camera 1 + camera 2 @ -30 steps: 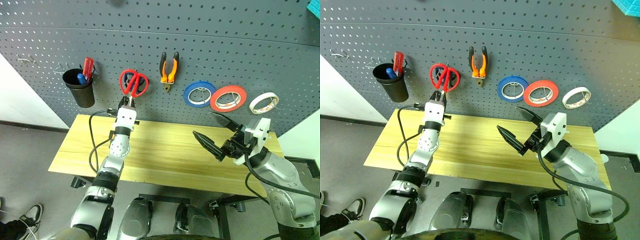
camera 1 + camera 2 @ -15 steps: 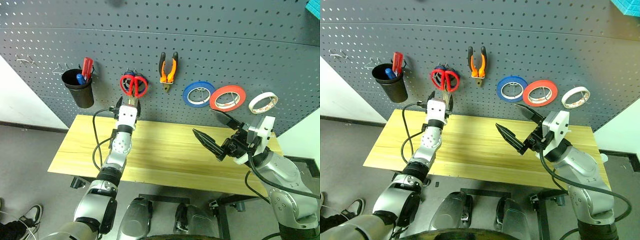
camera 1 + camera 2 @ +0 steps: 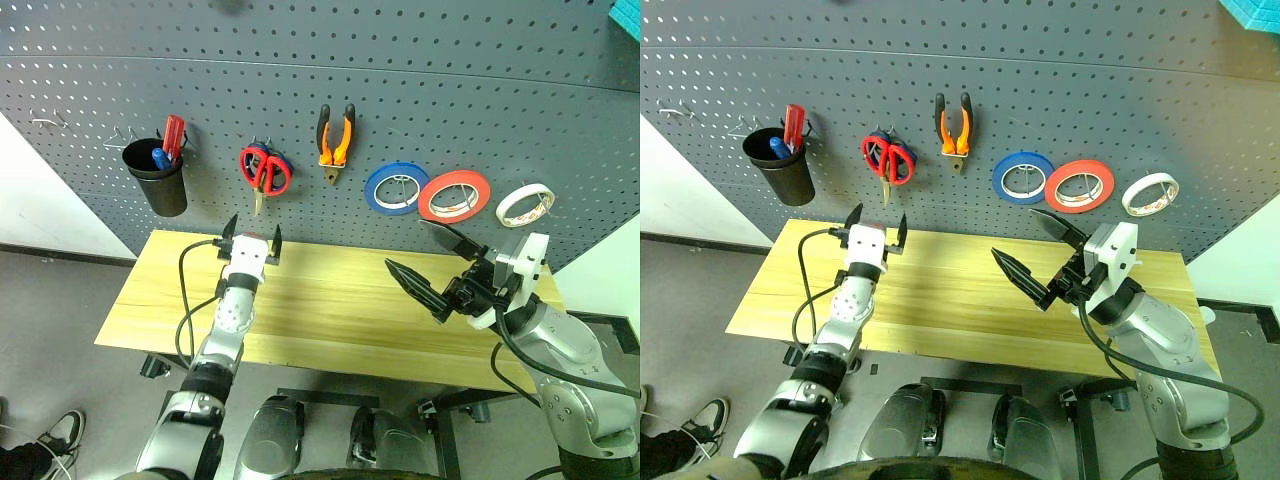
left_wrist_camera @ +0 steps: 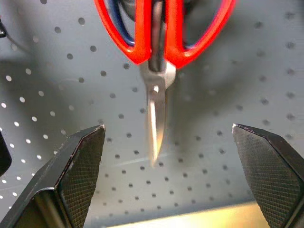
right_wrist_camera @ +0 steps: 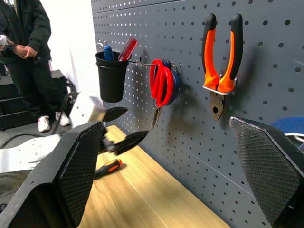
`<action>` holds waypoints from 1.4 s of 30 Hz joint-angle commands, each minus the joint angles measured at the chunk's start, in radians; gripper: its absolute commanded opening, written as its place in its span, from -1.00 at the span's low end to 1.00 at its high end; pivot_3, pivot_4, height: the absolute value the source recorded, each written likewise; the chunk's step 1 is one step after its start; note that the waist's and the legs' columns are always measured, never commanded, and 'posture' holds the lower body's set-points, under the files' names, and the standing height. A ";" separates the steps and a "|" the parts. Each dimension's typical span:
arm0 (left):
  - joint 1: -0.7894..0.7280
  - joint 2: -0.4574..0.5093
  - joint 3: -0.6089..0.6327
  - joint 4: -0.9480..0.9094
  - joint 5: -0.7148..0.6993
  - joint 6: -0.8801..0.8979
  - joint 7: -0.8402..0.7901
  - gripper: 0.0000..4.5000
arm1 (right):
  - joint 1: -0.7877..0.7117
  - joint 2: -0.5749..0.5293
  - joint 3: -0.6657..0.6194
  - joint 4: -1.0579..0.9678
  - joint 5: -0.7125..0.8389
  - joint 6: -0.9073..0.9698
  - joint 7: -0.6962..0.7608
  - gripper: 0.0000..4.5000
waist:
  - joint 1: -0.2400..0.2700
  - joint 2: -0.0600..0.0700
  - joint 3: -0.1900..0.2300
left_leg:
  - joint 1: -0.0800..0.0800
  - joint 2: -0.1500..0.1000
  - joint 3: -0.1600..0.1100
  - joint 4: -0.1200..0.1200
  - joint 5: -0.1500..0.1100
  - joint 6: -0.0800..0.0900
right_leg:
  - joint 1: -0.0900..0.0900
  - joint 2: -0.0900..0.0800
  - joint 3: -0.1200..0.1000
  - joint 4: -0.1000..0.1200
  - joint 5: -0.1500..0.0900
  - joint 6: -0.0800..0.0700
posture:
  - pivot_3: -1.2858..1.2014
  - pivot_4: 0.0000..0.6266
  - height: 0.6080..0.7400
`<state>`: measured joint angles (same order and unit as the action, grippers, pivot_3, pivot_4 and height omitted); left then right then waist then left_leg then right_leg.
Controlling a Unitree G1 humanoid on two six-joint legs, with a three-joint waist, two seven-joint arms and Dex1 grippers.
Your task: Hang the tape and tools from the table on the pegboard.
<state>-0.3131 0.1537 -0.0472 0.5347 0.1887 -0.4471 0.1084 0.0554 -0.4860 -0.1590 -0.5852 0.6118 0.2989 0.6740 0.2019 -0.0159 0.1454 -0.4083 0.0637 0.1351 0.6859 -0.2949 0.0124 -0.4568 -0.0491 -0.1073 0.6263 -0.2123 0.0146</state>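
Note:
The red-handled scissors (image 3: 264, 171) hang blades down from a hook on the dark grey pegboard (image 3: 450, 90). My left gripper (image 3: 253, 232) stands open just below them, holding nothing; in its wrist view the scissors (image 4: 156, 71) hang above the open left gripper (image 4: 167, 127). To the right hang the orange-and-black pliers (image 3: 337, 135) and, past two larger rolls, the cream-white tape (image 3: 527, 204). A small orange-and-black-handled screwdriver (image 5: 107, 167) lies on the table (image 3: 330, 310) under my left gripper. My right gripper (image 3: 404, 245) hovers open and empty over the table's right half.
Blue-handled scissors (image 3: 283, 160) share the hook behind the red ones. A blue tape roll (image 3: 398, 188) and a red-orange one (image 3: 455, 195) hang on the board. A black cup (image 3: 155, 180) at the left holds a red-handled tool. A person (image 5: 23, 47) stands beyond the table's left end.
My left gripper opened and let go of the red scissors, which now hang on the hook. It then dropped down and back from the board. The right arm stayed still.

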 commanded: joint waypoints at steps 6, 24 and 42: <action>0.095 0.091 0.054 -0.246 -0.187 0.564 -0.285 0.98 | 0.004 -0.027 0.011 -0.020 0.014 0.016 0.016 1.00 | 0.001 0.000 0.000 | 0.001 0.000 -0.001 0.001 0.000 0.000 | 0.000 0.000 0.000 0.002 -0.002 0.003 | 0.26 -0.53 0.87; -0.219 0.214 0.151 -0.007 -0.266 1.150 -0.349 0.98 | 0.011 -0.053 0.010 -0.030 0.018 0.064 0.023 1.00 | -0.002 -0.001 0.001 | 0.000 0.000 -0.001 0.002 0.000 0.000 | 0.000 0.000 0.000 0.002 -0.002 0.002 | 0.26 -0.47 0.87; -0.300 0.196 0.121 0.210 -0.244 1.089 -0.394 0.98 | 0.105 -0.078 -0.020 -0.120 0.056 0.115 -0.010 1.00 | -0.029 -0.013 0.033 | 0.000 0.000 -0.001 0.002 0.000 0.000 | -0.001 -0.004 0.000 0.003 -0.002 -0.003 | 0.23 -0.32 0.87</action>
<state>-0.6030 0.3480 0.0729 0.7494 -0.0563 0.6479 -0.2831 0.1582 -0.5524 -0.1530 -0.6572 0.6462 0.4140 0.6697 0.1731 -0.0285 0.1782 -0.4087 0.0637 0.1339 0.6878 -0.2948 0.0120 -0.4574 -0.0528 -0.1072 0.6295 -0.2139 0.0121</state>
